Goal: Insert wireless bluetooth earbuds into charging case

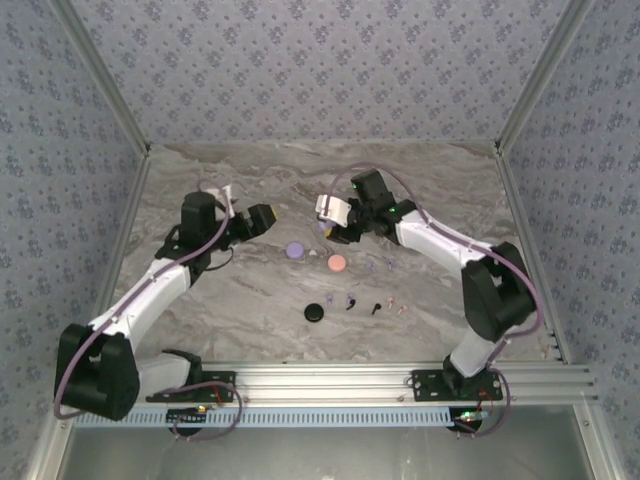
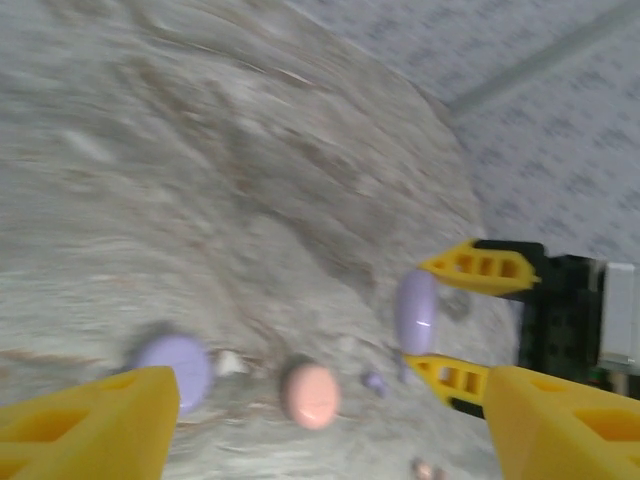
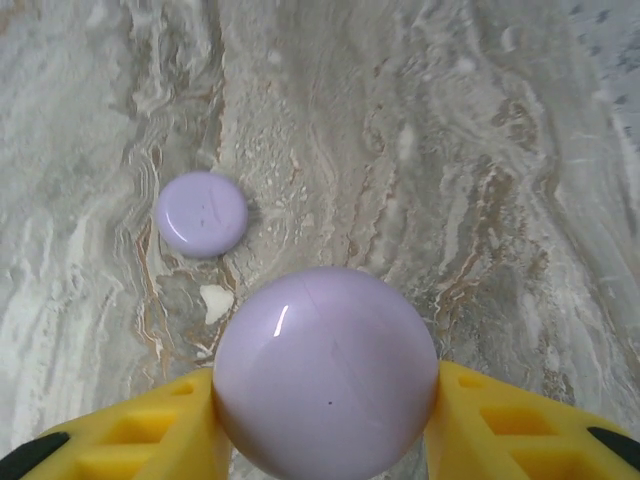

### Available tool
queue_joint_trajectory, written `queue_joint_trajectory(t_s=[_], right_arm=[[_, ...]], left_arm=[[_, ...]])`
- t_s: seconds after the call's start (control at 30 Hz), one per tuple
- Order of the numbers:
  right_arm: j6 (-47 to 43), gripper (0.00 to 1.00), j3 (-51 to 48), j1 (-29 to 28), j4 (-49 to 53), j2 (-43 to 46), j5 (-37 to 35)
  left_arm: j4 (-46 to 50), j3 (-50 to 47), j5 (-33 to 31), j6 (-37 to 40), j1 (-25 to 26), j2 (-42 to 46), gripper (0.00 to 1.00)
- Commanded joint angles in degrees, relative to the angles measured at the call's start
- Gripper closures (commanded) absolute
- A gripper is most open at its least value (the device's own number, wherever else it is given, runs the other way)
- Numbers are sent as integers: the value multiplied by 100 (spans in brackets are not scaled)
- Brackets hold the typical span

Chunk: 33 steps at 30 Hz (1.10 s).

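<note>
Between my right pincer's (image 1: 343, 232) jaws sits a lilac case (image 3: 325, 370), pinched at its rim above the counter (image 1: 250, 170). Opposite it, my left pincer (image 1: 265, 218) stands spread and empty. The buds (image 1: 372, 266) lie loose on the counter, nearer my bases than the right pincer. I judge this the case-fetching step. Next the case needs opening and a bud picking up.

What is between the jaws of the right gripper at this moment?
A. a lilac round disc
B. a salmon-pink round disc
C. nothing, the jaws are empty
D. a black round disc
A: in the right wrist view the lilac round disc sits clamped between the two yellow jaws of the right gripper, raised above the marble table.
</note>
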State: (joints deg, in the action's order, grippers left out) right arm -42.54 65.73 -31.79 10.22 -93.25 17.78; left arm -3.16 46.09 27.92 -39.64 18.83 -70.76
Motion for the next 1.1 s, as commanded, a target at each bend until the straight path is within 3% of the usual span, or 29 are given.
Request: queue_joint_trajectory(t_s=[0.0,0.27,1.07], right_arm=[[762,51,-491,5,-861,531,12],[1248,51,-1086,-3,-1276,1357,-77],[1453,50,-1241,-48,-1485,1503,-3]], left_arm=[[-262,486,910,-1,367,-303,24],[-320,1061,1085,15,1026,-1053,29],[-649,1583,1427,-180,1464,-1880,55]])
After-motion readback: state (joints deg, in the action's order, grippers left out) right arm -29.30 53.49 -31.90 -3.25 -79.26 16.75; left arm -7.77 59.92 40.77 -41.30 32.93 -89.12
